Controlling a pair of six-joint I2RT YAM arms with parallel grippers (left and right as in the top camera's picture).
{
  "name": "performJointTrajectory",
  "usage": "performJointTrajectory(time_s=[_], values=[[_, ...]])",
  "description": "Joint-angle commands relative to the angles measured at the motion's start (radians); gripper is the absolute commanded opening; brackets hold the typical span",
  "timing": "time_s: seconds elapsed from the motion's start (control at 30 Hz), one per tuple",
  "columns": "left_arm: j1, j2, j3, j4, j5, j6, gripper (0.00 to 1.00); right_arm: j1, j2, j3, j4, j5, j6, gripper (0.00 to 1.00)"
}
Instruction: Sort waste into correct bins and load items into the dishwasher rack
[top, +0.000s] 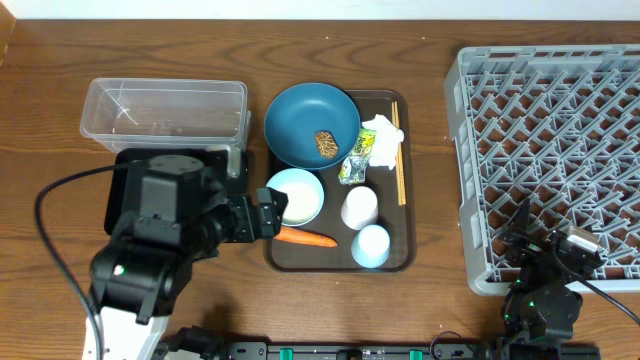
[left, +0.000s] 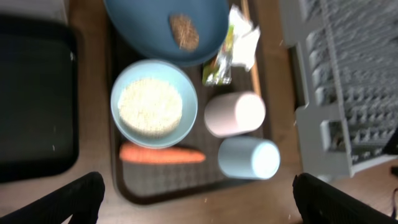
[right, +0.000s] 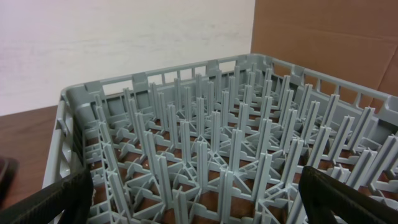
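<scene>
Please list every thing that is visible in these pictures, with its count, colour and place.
table: one, brown, under everything
dishwasher rack: one, grey, right
clear tub: one, transparent, upper left
black tray: one, black, next to clear tub
serving tray: one, dark brown, centre
plate: one, dark blue, serving tray's top
food lump: one, brown, on plate
bowl: one, blue inside, below plate
rice: one heap, white, in bowl
carrot: one, orange, below bowl
cups: two, pale, right of bowl
tissue: one, white, right of plate
wrapper: one, green-yellow, beside tissue
chopsticks: count unclear, wooden, serving tray's right edge
left fingers: two, black, apart, near bowl
right fingers: two, black, apart, at rack
</scene>
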Motion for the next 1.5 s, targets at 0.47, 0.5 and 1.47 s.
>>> performJointTrajectory(time_s=[0.47,0.5,1.47], values=[[-0.159,0.380,0.022,0.079,-0.131,-0.069,0.98,-0.003,-0.002,0.006,-0.015,-0.011,-0.003,0.99],[-0.159,0.399,0.022,0.078,-0.131,-0.081,0.98,-0.003,-0.002,0.006,-0.016,-0.011,-0.003,0.99],[-0.262,0.646,0.022,0.284,-0.287,-0.116,0.98,-0.003,-0.002,0.006,-0.015,-0.011,-0.003,0.99]])
